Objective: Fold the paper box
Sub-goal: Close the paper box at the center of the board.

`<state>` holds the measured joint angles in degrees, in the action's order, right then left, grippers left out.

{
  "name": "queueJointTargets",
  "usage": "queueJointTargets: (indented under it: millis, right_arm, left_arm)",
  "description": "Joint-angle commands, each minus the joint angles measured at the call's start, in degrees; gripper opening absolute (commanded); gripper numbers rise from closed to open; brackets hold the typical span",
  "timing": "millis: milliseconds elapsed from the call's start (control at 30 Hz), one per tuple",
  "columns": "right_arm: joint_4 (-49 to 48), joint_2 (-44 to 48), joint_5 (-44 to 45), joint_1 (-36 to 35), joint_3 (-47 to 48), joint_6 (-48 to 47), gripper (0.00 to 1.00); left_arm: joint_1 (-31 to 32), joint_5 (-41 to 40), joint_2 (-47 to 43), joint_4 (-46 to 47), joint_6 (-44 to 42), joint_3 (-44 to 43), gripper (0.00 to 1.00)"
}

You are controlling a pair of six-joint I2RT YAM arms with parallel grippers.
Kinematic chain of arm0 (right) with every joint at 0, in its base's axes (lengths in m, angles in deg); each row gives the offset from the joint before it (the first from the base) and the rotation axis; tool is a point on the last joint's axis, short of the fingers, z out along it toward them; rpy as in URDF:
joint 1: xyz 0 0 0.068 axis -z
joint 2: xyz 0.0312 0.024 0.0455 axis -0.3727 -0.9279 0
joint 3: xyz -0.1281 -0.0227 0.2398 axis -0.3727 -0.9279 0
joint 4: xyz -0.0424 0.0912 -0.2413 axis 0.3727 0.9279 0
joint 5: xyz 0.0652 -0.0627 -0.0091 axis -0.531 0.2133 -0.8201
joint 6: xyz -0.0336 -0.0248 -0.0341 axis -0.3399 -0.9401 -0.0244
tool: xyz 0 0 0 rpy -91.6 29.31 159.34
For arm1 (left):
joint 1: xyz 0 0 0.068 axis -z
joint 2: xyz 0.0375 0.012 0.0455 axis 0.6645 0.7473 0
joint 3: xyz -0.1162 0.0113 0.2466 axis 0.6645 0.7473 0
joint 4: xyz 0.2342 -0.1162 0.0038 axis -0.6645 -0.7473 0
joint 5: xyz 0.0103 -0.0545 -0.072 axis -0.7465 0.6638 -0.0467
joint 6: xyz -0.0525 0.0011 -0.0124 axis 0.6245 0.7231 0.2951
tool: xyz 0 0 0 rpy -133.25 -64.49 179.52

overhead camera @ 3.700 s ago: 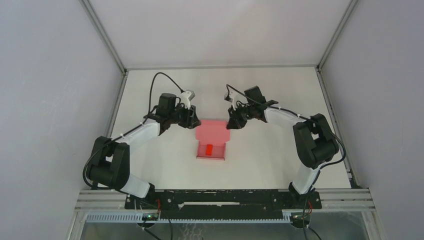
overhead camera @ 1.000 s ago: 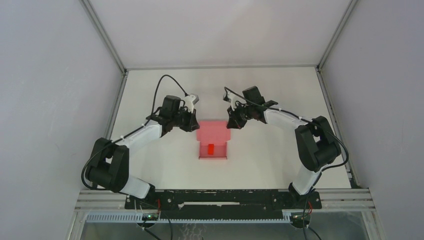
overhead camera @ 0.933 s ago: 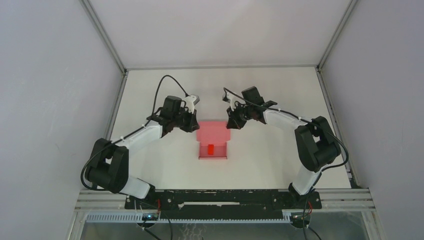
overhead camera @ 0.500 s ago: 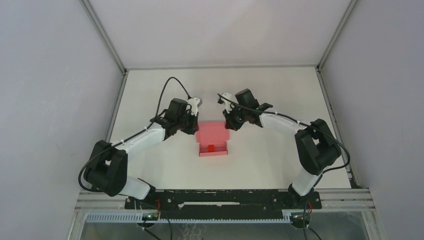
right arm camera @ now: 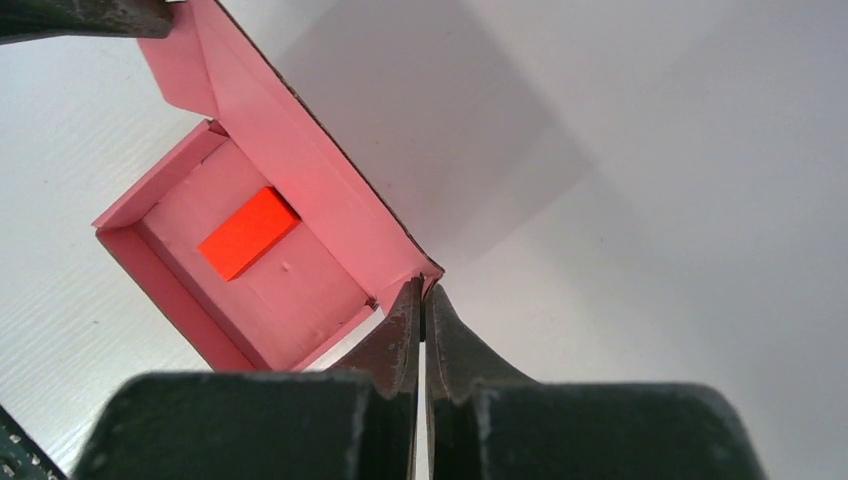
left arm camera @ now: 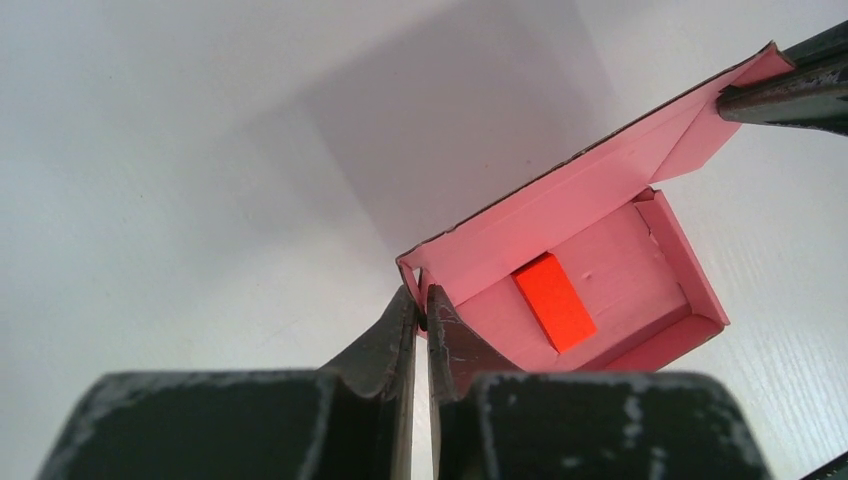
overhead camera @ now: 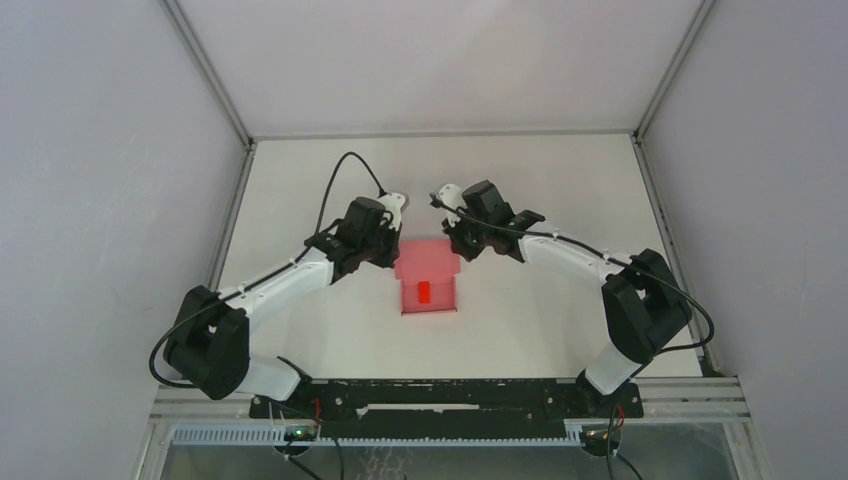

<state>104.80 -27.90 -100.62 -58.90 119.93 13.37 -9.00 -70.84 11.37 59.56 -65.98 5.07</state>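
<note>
The pink paper box [overhead camera: 428,290] sits mid-table with its tray open and a small red block [overhead camera: 423,292] inside. Its lid [overhead camera: 427,261] stands raised at the far side. My left gripper [overhead camera: 392,254] is shut on the lid's left corner tab; in the left wrist view the gripper [left arm camera: 421,300] pinches that pink tab beside the tray [left arm camera: 600,290] and the block [left arm camera: 554,302]. My right gripper [overhead camera: 458,250] is shut on the lid's right corner tab, seen in the right wrist view with the gripper [right arm camera: 422,290] next to the tray [right arm camera: 280,290] and the block [right arm camera: 248,233].
The white table [overhead camera: 530,180] is walled by grey panels left, right and behind, with metal rails along its edges. A black mounting bar [overhead camera: 440,398] carries both arm bases at the near edge. Cables loop above both wrists.
The left gripper has moved slightly toward the near side, and the lid still stands raised at the far side. The right gripper has closed a little tighter.
</note>
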Motion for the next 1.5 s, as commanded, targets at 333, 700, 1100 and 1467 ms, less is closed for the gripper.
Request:
queueJointTargets:
  millis: [333, 700, 1100, 1467]
  right_arm:
    - [-4.4, 2.5, 9.9, -5.2, 2.1, 7.0, 0.03]
    - [-6.1, 3.5, 19.2, -8.0, 2.1, 12.0, 0.02]
    - [-7.5, 4.5, 26.1, -10.7, 2.1, 15.8, 0.02]
    - [-9.1, 2.9, 30.7, -12.1, 2.1, 21.6, 0.02]
  left_arm:
    - [3.9, -4.3, -2.2, 0.5, 4.5, -5.3, 0.10]
    - [6.4, -10.4, -3.1, 2.8, 7.6, -5.2, 0.10]
    - [7.9, -15.2, -4.2, 6.2, 10.3, -4.3, 0.10]
    - [9.3, -17.2, -2.1, 9.3, 12.3, -3.9, 0.11]
